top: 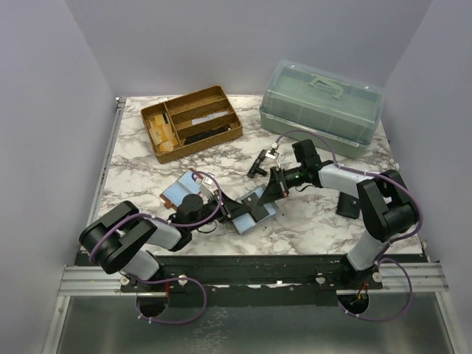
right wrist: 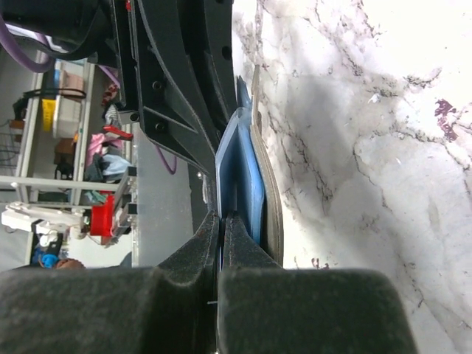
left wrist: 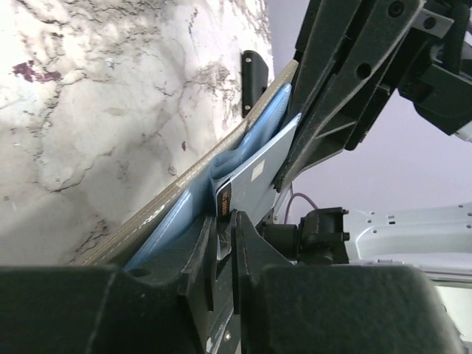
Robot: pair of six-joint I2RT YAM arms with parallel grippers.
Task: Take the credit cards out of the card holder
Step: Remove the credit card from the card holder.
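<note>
The card holder (left wrist: 147, 214) is held up above the middle of the tabletop (top: 302, 225), between the two arms. The right fingers (right wrist: 226, 228) are clenched on its blue inner edge. A light-blue card (left wrist: 262, 173) sticks out of its pocket. The card's end lies between the left fingers (left wrist: 236, 228), which are nearly together; whether they pinch it I cannot tell. A second card (top: 178, 193) holder lies open left of center.

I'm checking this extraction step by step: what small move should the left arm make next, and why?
Probably close the left gripper firmly on the credit card. The card's corner juts out of the card holder between its fingers, but a firm pinch isn't evident. The right gripper is shut on the holder's flap, bracing it for a pull.
</note>
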